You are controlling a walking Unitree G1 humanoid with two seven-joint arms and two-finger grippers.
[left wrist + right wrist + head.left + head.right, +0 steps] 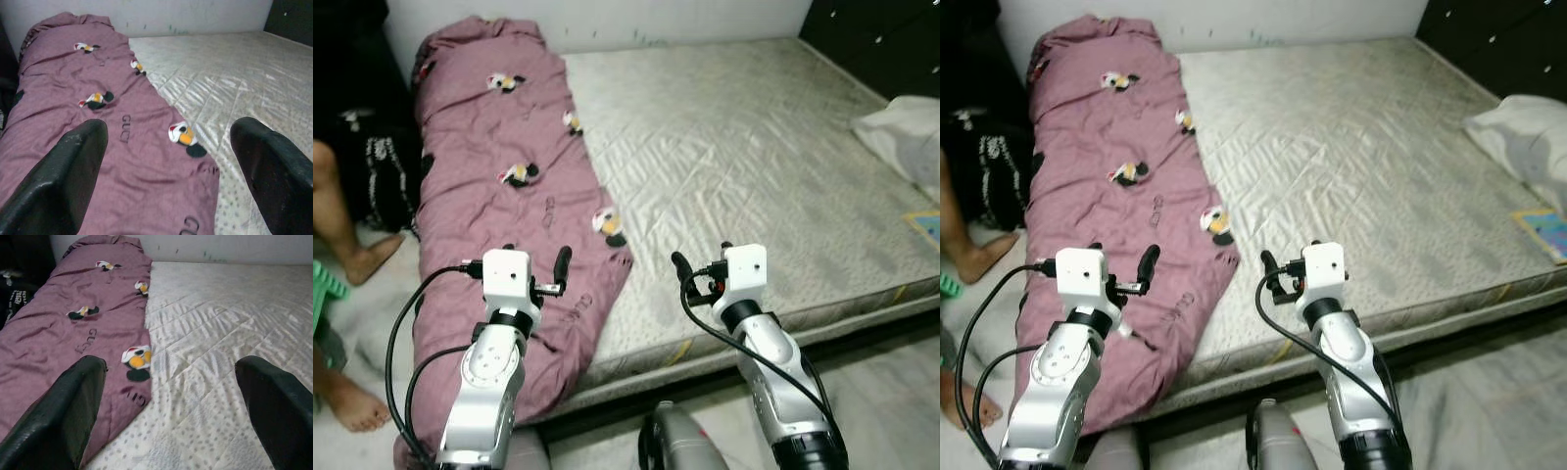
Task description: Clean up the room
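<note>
Spread jaws, mauve quilt (73,342), pale mattress (230,318)

A bedroom in a home: a low quilted mattress (744,166) lies against a white wall (607,20), with a mauve cartoon-print duvet (509,196) along its left side, a white pillow (906,137) at its right edge, and a person's bare feet (362,259) on the floor left of the mattress
</note>
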